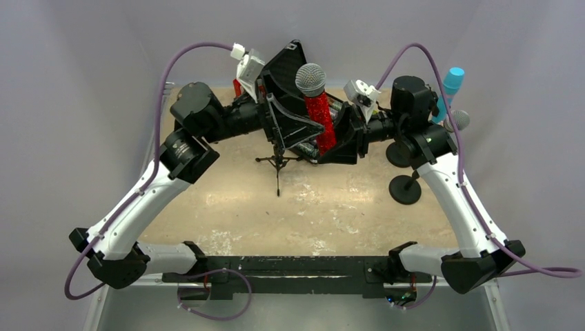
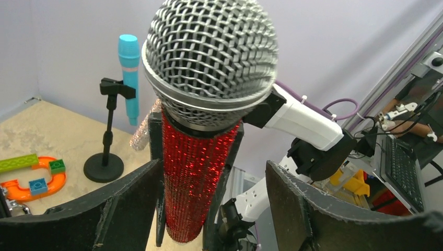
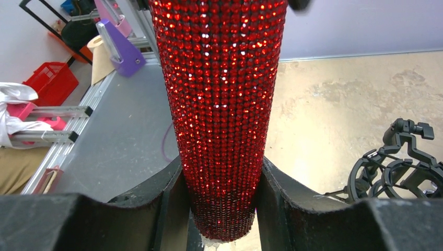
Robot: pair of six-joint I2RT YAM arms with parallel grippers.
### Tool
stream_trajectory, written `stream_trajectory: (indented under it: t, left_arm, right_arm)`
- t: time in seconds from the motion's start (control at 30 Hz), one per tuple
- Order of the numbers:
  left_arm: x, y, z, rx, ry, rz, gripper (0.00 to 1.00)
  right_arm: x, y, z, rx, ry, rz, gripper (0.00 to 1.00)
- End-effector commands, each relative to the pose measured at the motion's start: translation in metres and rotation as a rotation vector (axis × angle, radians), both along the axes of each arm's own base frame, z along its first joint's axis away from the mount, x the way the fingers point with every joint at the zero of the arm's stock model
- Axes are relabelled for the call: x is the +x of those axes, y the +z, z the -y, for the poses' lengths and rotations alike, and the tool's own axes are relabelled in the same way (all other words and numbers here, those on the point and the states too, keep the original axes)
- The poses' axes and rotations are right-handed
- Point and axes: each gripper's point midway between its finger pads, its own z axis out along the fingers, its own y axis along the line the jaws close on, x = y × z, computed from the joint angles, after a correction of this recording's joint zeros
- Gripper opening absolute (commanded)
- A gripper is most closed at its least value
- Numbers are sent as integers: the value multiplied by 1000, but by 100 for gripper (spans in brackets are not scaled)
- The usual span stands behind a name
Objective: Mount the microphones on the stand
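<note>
My right hand (image 3: 220, 183) is clamped on the lower body of the red microphone (image 1: 319, 114), holding it head up above the desk (image 1: 331, 214). My left hand (image 2: 211, 170) stands open around it, both fingers clear. I should close my left hand on the microphone, then let go with my right.

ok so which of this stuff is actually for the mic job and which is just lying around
For the job:
red microphone, clamped in the right pincer
blue microphone, clipped on a round-base stand
silver microphone
tripod stand

Just lying about:
orange toy track
green bar
blue brick
</note>
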Motion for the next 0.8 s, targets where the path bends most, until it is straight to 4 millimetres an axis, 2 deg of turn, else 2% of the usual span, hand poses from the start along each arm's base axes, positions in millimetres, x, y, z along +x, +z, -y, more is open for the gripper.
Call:
stream_trajectory:
  t: [0.0, 0.27, 0.77]
  left_arm:
    - [0, 4, 8, 19, -37, 41, 76]
    - [14, 3, 10, 49, 29, 72, 68]
    - [21, 10, 12, 24, 57, 119, 68]
  right_arm:
    - [-11, 8, 3, 23, 44, 38, 4]
    - [-11, 5, 3, 19, 48, 24, 4]
    - [-11, 1, 2, 15, 55, 3, 5]
